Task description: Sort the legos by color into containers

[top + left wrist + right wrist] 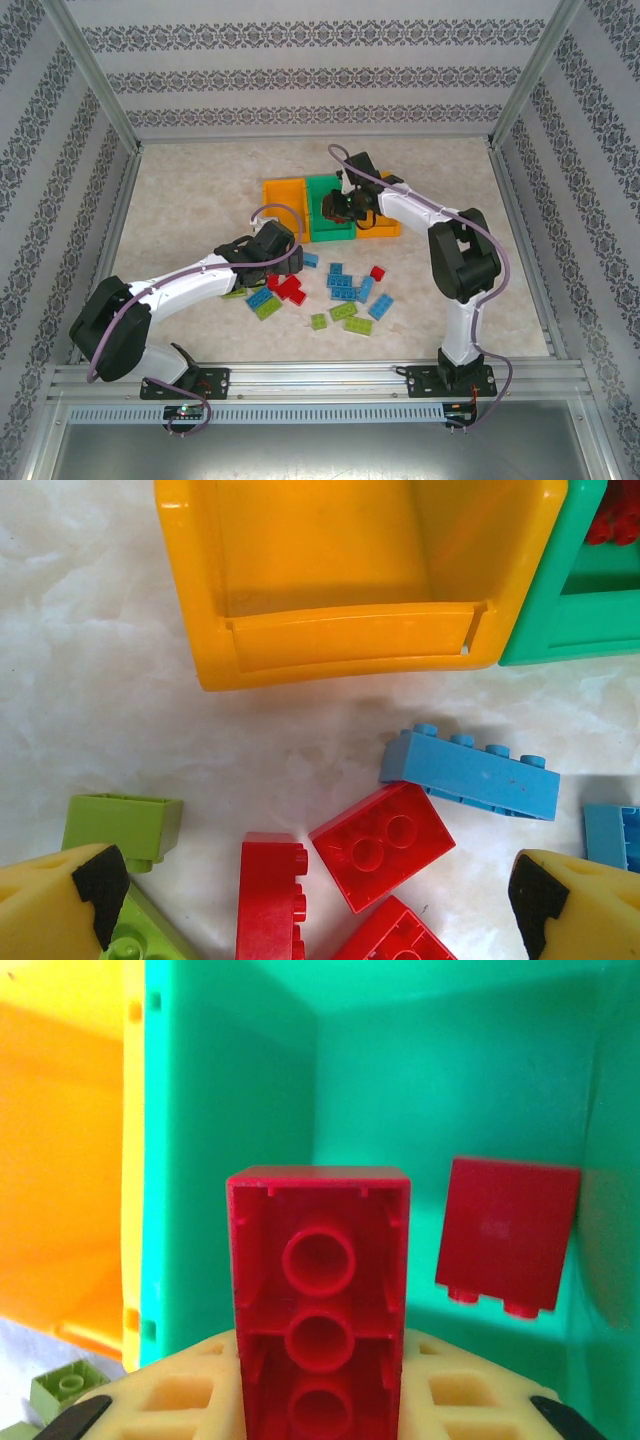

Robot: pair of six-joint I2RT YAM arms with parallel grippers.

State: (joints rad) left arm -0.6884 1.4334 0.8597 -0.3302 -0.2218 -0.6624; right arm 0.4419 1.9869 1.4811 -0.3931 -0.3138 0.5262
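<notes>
Right end effector (318, 1405) pinching smooth red lego (318, 1290), hollow tubed underside showing. Just beyond it, glossy green container (420, 1070) holding second red brick (508, 1235). Left end effector (320, 905) spread wide above studded red, blue and lime legos (380, 842) on marbled white table (100, 700). Orange container (350, 645) ahead.

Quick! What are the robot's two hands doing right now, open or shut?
Left gripper: open, holding nothing.
Right gripper: shut on a red lego, at the green bin.
</notes>
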